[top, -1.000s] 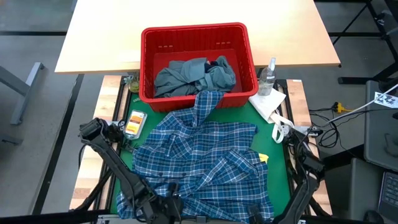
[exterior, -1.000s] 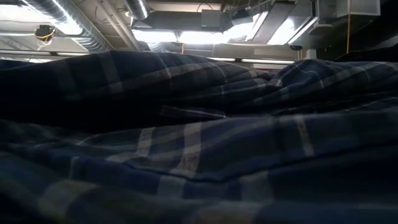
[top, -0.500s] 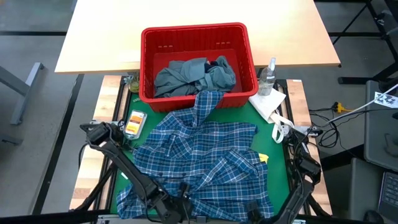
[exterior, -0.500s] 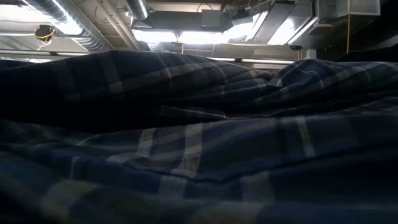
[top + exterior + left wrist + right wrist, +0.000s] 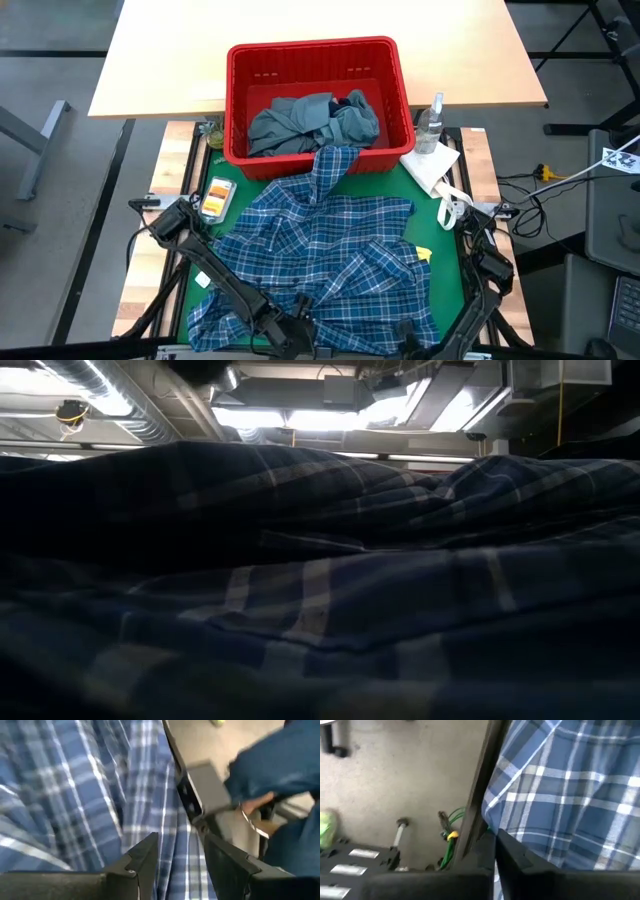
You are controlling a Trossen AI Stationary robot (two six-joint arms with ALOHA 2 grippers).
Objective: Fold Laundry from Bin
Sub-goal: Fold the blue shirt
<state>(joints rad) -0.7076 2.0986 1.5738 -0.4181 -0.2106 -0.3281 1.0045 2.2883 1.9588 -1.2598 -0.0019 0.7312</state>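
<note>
The blue-white plaid shirt [image 5: 330, 250] lies crumpled and spread on the green mat, one sleeve reaching up onto the near rim of the red bin [image 5: 315, 48]. In the bin lie a grey-blue garment [image 5: 300, 122] and a dark navy one [image 5: 357, 100]. A scrap of yellow [image 5: 423, 254] shows at the shirt's right side. My left gripper [image 5: 180, 862] is open, slanting down over the shirt's near edge [image 5: 298, 335]. My right gripper [image 5: 495, 855] is shut at the shirt's near right edge [image 5: 405, 335]. My right gripper points down from above and is shut on the plaid shirt's near hem [image 5: 492, 831], right at the table's near edge. One layer or several, I cannot tell. The cloth lies on the mat and is slack.
A spray bottle [image 5: 432, 122] and a white paper towel [image 5: 432, 165] are right of the bin. A small orange-labelled thing [image 5: 215, 197] lies at the mat's left. A person's blue sleeve [image 5: 280, 765] shows beyond the near edge. The shirt [image 5: 320, 590] fills the low view.
My left gripper has sunk and gone toward the table's right along the near edge, over the shirt's hem, rolling a little. My right gripper has come down a little at the shirt's near right edge. The shirt lies much as before.
</note>
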